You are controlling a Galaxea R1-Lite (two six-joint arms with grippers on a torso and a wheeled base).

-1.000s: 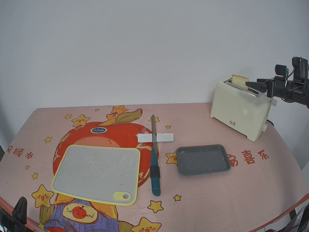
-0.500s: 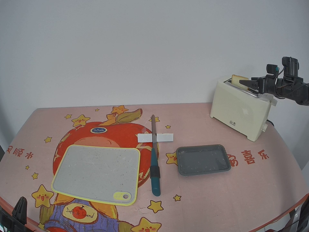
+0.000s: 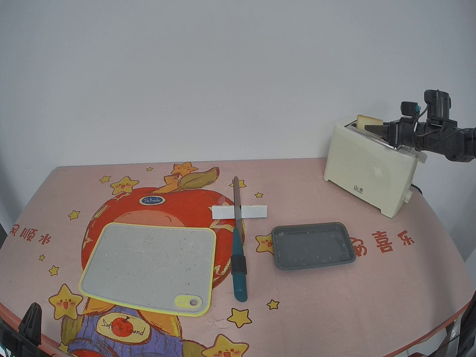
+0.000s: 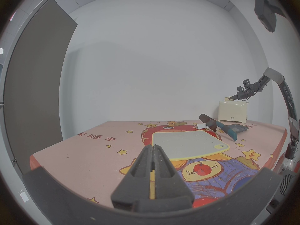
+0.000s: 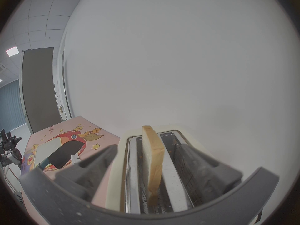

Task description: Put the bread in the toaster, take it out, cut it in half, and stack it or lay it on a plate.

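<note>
Seemingly toasted: bread upright in toaster at two o'clock, between spread jaws of right gripper, unpinched. At seven o'clock, left gripper, jaws pressed together. Pending: lifting out, halving, plating.

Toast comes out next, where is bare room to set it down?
The cutting board and grey tray are both bare. The table between tray and toaster is free. The knife crowds the gap between board and tray.
</note>
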